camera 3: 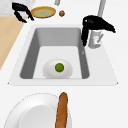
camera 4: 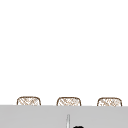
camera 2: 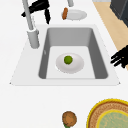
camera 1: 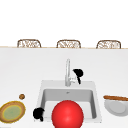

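My right hand (camera 1: 78,73) hovers just right of the grey faucet (camera 1: 67,72), behind the sink (camera 1: 42,88). In the right side view this right hand (camera 3: 95,23) hangs over the faucet's base (camera 3: 94,41), fingers straight and thumb pointing down, holding nothing. My left hand (camera 1: 38,113) floats at the sink's front left corner, fingers relaxed and empty; it is also in the left side view as the hand at the right edge. A white dish (camera 2: 76,66) with a green ball (camera 2: 68,59) lies in the basin. A large red sphere (camera 1: 67,115) covers the basin's front.
A yellow-rimmed brown plate (camera 1: 12,111) and a small brown ball (camera 1: 22,96) sit on the counter to the left. On the right a white plate (camera 1: 115,107) carries a brown bread stick (camera 1: 115,98). Three wicker chair backs (camera 1: 68,44) stand behind the counter.
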### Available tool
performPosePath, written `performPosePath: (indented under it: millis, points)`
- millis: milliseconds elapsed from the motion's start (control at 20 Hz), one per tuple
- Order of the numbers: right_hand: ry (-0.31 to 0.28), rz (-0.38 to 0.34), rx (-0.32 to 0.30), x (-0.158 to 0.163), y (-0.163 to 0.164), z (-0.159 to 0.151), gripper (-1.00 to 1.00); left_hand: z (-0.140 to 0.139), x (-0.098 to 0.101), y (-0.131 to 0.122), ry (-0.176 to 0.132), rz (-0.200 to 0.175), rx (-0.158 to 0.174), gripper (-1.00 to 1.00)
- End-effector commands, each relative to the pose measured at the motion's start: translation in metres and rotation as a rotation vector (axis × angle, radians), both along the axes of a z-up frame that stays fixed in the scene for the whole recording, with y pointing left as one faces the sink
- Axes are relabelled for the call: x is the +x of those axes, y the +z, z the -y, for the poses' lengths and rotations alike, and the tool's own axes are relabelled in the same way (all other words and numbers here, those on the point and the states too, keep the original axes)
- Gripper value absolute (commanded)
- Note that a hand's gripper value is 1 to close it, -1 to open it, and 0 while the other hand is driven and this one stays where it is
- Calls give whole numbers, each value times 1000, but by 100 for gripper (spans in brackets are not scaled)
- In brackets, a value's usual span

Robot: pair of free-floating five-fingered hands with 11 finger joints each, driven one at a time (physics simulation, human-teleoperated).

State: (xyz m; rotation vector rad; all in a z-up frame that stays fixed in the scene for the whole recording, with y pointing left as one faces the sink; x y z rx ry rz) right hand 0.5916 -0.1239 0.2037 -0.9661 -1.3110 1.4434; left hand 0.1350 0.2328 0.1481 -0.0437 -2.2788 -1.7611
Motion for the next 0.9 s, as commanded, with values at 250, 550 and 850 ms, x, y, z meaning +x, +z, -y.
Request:
performPosePath:
  millis: [250, 550, 850]
  points:
    - [-5, -201, -67, 41, -14, -16, -100, 0, 0, 0, 0, 0, 0, 0]
    - [-12, -343, -110, 68, -25, -18, -100, 0, 0, 0, 0, 0, 0, 0]
    - [-24, -484, -151, 89, -24, -20, -100, 0, 0, 0, 0, 0, 0, 0]
